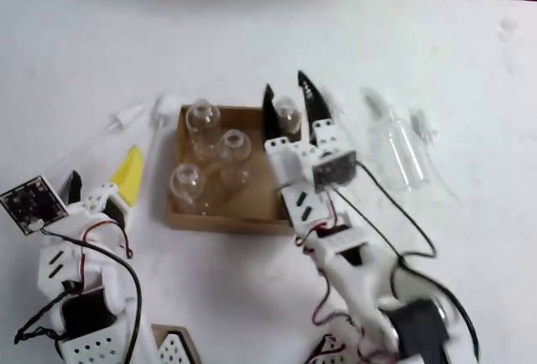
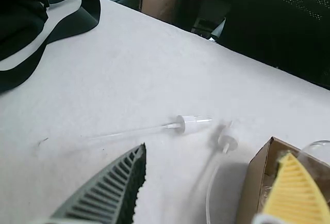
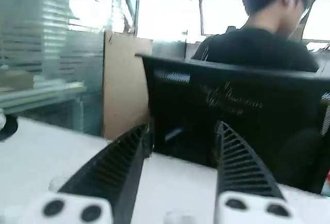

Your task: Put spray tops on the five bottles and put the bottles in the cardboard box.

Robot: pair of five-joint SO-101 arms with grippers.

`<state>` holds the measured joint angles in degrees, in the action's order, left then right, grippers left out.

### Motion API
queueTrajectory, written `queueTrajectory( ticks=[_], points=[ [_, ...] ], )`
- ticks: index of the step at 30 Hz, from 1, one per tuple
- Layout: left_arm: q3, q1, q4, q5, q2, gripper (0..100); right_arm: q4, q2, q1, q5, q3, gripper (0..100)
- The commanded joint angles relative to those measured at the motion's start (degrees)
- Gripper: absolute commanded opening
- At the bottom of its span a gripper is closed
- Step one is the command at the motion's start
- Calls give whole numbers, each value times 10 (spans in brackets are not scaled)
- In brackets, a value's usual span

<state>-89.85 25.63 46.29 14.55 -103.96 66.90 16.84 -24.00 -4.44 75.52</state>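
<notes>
The cardboard box [image 1: 252, 213] sits mid-table with several clear bottles standing in it, among them one [image 1: 201, 117] at its far left corner. My right gripper [image 1: 289, 100] hangs open over the box's far right corner, its black fingers either side of a bottle [image 1: 287, 114]. In the right wrist view this gripper [image 3: 183, 131] points out at the room with nothing between its fingers. Another clear bottle [image 1: 398, 153] lies on the table to the right. Two spray tops [image 2: 188, 122] [image 2: 225, 142] lie left of the box. My left gripper [image 1: 101, 179] [image 2: 211, 154] stands open near them.
A black strap [image 2: 56, 17] lies on the table beyond the spray tops. A small cardboard piece [image 1: 178, 343] sits at the near edge by the left arm's base. The box's corner [image 2: 260, 177] is close to the left gripper's yellow finger.
</notes>
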Motion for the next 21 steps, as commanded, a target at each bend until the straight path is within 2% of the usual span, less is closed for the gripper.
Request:
queueTrajectory(
  ticks=[1,11,16,21],
  points=[
    [8,-4,-17,-4,-5,365,-22,143,37,0,35,156],
    [6,-4,-17,-4,-5,365,-40,473,132,-1,211,156],
    [5,-3,-17,-4,-5,365,-209,604,240,4,216,156],
    [4,-4,-17,-4,-5,365,-439,721,337,4,216,156]
  ],
)
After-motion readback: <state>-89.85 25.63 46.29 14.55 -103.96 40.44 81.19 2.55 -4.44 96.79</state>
